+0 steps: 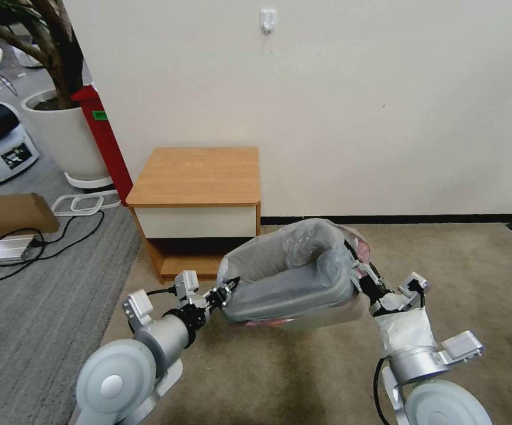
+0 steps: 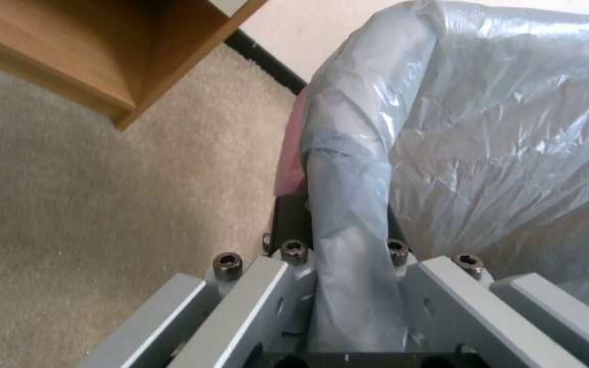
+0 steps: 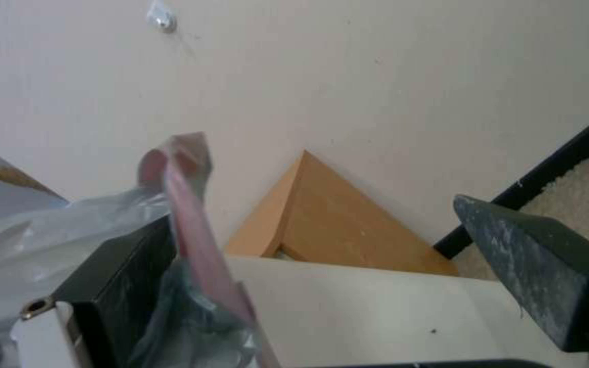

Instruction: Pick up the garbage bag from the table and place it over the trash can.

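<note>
The table stands bare against the wall. Before it the trash can wears the garbage bag over its rim. The left gripper pinches bag and rim together; the right gripper gapes, film draped on one finger. Pulling away could drag the bag off.

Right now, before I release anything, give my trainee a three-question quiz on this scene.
1. True or false: the garbage bag lies on the table.
2. Which one is open? A: left gripper. B: right gripper.
3. Fill in: the bag is draped over the rim of the ____.
Key: 1 false; 2 B; 3 trash can.
</note>
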Motion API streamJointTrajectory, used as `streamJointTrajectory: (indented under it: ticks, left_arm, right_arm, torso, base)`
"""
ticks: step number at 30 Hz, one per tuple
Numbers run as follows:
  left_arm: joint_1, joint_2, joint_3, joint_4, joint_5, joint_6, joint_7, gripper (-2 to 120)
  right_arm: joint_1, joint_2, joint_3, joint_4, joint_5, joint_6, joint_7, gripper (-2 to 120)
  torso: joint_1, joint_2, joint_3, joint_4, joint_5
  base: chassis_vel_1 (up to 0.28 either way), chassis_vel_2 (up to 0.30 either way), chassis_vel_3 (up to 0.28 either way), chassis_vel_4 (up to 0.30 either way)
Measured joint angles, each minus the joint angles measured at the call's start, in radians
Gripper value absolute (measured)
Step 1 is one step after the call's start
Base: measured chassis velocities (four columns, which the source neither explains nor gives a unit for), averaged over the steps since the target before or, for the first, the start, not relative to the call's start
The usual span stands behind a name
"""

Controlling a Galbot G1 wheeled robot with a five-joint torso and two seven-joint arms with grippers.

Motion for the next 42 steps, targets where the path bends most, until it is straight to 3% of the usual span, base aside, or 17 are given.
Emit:
streamJointTrajectory:
  ticks: [11,16,19,23,24,27,28,29,30,31,33,34,37,38,41,42]
  left_arm:
    - [0.011,-0.002,-0.002,0.018,0.023,0.004,-0.007,3]
    - [0.001,-0.002,-0.009,0.026,0.027,0.003,-0.010,3]
    - [-0.005,0.002,-0.008,0.031,0.085,0.001,-0.012,3]
    - [-0.016,0.026,0.019,0.028,0.213,-0.002,-0.018,3]
    - [-0.016,0.026,0.019,0.028,0.213,-0.002,-0.018,3]
    - [-0.033,0.060,0.068,0.015,0.355,-0.001,-0.033,3]
    - [-0.033,0.060,0.068,0.015,0.355,-0.001,-0.033,3]
    - [-0.040,0.070,0.086,0.012,0.396,-0.001,-0.038,3]
    - [-0.044,0.076,0.098,0.009,0.421,-0.001,-0.042,3]
    - [-0.051,0.089,0.124,0.004,0.485,-0.001,-0.048,3]
    - [-0.052,0.092,0.129,0.002,0.499,-0.001,-0.048,3]
    - [-0.053,0.107,0.152,-0.006,0.556,-0.001,-0.049,3]
    - [-0.053,0.124,0.182,-0.011,0.645,-0.007,-0.035,3]
    - [-0.053,0.124,0.182,-0.011,0.645,-0.007,-0.035,3]
    - [-0.062,0.133,0.218,-0.014,0.700,-0.020,-0.026,3]
    - [-0.062,0.133,0.218,-0.014,0.700,-0.020,-0.026,3]
  right_arm:
    - [-0.008,0.009,0.012,0.037,0.077,-0.012,-0.010,100]
    - [-0.028,0.006,0.010,0.060,0.040,-0.010,-0.020,100]
    - [-0.038,-0.019,0.038,0.133,-0.035,-0.003,-0.020,100]
    - [-0.031,-0.142,0.121,0.209,-0.148,-0.020,-0.020,100]
    - [-0.031,-0.142,0.121,0.209,-0.148,-0.020,-0.020,100]
    - [-0.021,-0.313,0.157,0.212,-0.331,-0.053,-0.036,93]
    - [-0.021,-0.313,0.157,0.212,-0.331,-0.053,-0.036,93]
    - [-0.014,-0.366,0.157,0.212,-0.396,-0.076,-0.047,89]
    - [-0.008,-0.398,0.153,0.212,-0.427,-0.088,-0.052,86]
    - [0.013,-0.482,0.130,0.212,-0.492,-0.112,-0.061,78]
    - [0.018,-0.496,0.125,0.212,-0.500,-0.116,-0.064,77]
    - [0.042,-0.596,0.091,0.212,-0.548,-0.129,-0.078,68]
    - [0.072,-0.750,0.041,0.212,-0.597,-0.144,-0.095,55]
    - [0.072,-0.750,0.041,0.212,-0.597,-0.144,-0.095,55]
    - [0.116,-0.868,-0.010,0.209,-0.652,-0.137,-0.116,42]
    - [0.116,-0.868,-0.010,0.209,-0.652,-0.137,-0.116,42]
  torso:
    - [0.000,0.000,0.000,0.0000,-0.0001]
    - [0.000,0.000,0.000,0.0000,0.0000]
    - [0.000,0.000,0.000,0.0000,0.0000]
    - [0.000,0.000,0.000,-0.0001,-0.0001]
    - [0.000,0.000,0.000,-0.0001,-0.0001]
    - [0.000,0.000,0.000,0.0000,0.0000]
    - [0.000,0.000,0.000,0.0000,0.0000]
    - [0.000,0.000,0.000,0.0000,0.0000]
    - [0.000,0.000,0.000,-0.0001,0.0001]
    - [0.000,0.000,0.000,-0.0002,0.0002]
    - [0.000,0.000,0.000,-0.0001,0.0001]
    - [0.000,0.000,0.000,-0.0006,0.0008]
    - [0.000,0.000,0.000,-0.0006,0.0010]
    - [0.000,0.000,0.000,-0.0006,0.0010]
    - [0.000,0.000,0.000,0.0007,-0.0007]
    - [0.000,0.000,0.000,0.0007,-0.0007]
  base:
    - [0.000,0.000,0.000,0.000]
    - [0.000,0.000,0.000,0.000]
    - [0.000,0.000,0.000,0.000]
    - [0.000,0.000,0.000,0.000]
    - [0.000,0.000,0.000,0.000]
    - [0.000,0.000,0.000,0.000]
    - [0.000,0.000,0.000,0.000]
    - [0.000,0.000,0.000,0.000]
    - [0.000,0.000,0.000,0.000]
    - [0.000,0.000,0.000,0.000]
    - [0.000,0.000,0.000,0.000]
    - [0.000,0.000,0.000,0.000]
    - [0.000,0.000,0.000,0.000]
    - [0.000,0.000,0.000,0.000]
    - [0.000,0.000,0.000,0.000]
    - [0.000,0.000,0.000,0.000]
